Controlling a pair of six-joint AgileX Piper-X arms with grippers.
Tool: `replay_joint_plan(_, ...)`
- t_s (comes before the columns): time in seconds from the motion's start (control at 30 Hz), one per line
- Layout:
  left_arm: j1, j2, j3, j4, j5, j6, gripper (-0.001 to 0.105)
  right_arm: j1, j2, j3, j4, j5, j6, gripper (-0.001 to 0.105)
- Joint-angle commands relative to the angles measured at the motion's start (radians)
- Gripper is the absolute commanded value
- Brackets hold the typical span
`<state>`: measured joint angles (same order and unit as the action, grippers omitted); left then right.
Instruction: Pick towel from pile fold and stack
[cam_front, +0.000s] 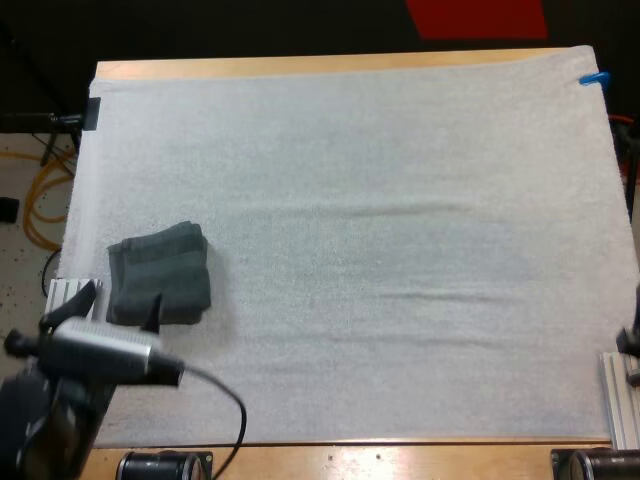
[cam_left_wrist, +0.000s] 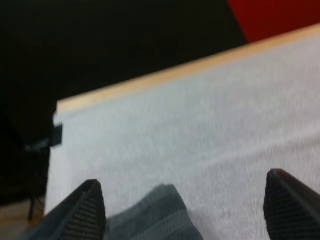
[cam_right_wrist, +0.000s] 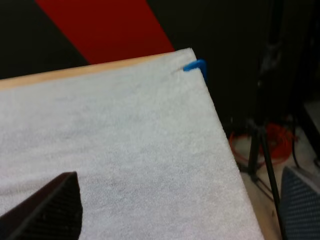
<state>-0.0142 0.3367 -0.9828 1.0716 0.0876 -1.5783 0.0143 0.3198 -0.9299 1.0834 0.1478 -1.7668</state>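
Black, finely textured fingers (cam_left_wrist: 86, 212) on dark arms (cam_front: 30, 425).

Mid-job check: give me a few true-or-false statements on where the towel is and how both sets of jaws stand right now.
1. A folded towel lies at the left side of the mat, close to the left arm. True.
2. The left jaws are shut on the towel. False: they stand wide apart and grip nothing, with the towel's near corner showing between them.
3. A crumpled pile of towels sits in the middle of the mat. False: the folded towel at the left is the one towel in view.
4. The right jaws stand open near the mat's right edge. True.
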Motion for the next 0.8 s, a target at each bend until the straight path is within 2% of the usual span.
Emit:
replay_joint_plan(0.0,-0.004,-0.034,-0.002,0.008,-0.009,-0.012,0.064,-0.003,-0.038,0.004,0.015,-0.003,-0.001,0.078)
replay_joint_plan(0.23,-0.004,-0.251,-0.002,0.094,-0.009,-0.012,0.064,-0.003,-0.252,0.008,0.059,-0.003,-0.003,0.078)
replay_joint_plan(0.37,-0.004,-0.362,-0.002,0.216,-0.009,-0.010,0.064,-0.003,-0.383,0.011,0.062,-0.003,-0.008,0.078)
replay_joint_plan(0.47,-0.004,-0.428,0.012,0.329,-0.009,-0.010,0.064,0.001,-0.368,-0.008,0.148,0.012,-0.015,0.078)
replay_joint_plan(0.63,-0.004,-0.497,0.037,0.485,-0.009,-0.010,0.064,0.000,-0.377,-0.005,0.122,-0.028,-0.010,0.078)
replay_joint_plan(0.77,0.003,-0.494,0.046,0.475,-0.009,-0.010,0.064,0.000,-0.376,0.008,0.093,-0.029,-0.052,0.078)
